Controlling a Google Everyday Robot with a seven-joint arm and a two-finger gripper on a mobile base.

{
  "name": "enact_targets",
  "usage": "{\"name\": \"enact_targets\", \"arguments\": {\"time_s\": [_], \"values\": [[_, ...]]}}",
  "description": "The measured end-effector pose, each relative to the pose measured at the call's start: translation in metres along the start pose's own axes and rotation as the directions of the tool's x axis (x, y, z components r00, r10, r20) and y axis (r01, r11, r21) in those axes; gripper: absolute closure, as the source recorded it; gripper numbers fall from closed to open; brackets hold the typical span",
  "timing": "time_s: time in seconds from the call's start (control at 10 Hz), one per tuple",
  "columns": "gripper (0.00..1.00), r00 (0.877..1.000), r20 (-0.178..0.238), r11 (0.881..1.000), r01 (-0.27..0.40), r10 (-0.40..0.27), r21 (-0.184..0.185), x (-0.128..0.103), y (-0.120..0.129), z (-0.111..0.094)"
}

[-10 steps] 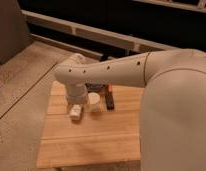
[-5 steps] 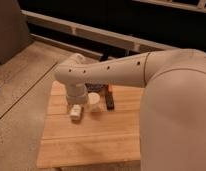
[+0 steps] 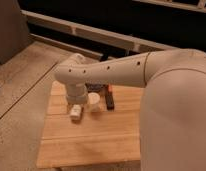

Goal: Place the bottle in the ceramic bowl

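Gripper (image 3: 76,112) over wooden table (image 3: 96,146), whether open or closed I cannot tell; cream cup (image 3: 94,101) just beside it, dark block (image 3: 110,102) beyond.

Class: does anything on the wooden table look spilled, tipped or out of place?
The white bottle lies tipped on its side. The hand sits over the table near its far end, next to an upright cream cup; a dark block lies flat beside it.

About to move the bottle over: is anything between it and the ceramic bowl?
The gripper is well above the bottle. The cream cup, just in front of the ceramic bowl, stands partly in that path; the arm hides part of the bowl.
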Motion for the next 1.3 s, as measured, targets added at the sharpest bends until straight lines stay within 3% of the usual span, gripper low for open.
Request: {"name": "enact_targets", "arguments": {"time_s": [0.4,0.6,0.9,1.3], "values": [[0.35,1.000,0.002,1.000,0.002,-0.002,-0.001,-0.001,0.000,0.000],[0.35,0.999,0.023,0.999,0.033,-0.033,-0.021,-0.014,0.005,0.001],[0.35,0.996,0.047,0.996,0.082,-0.080,-0.041,-0.040,0.000,0.019],[0.35,0.991,0.024,0.990,0.130,-0.129,-0.054,-0.051,0.004,0.046]]}}
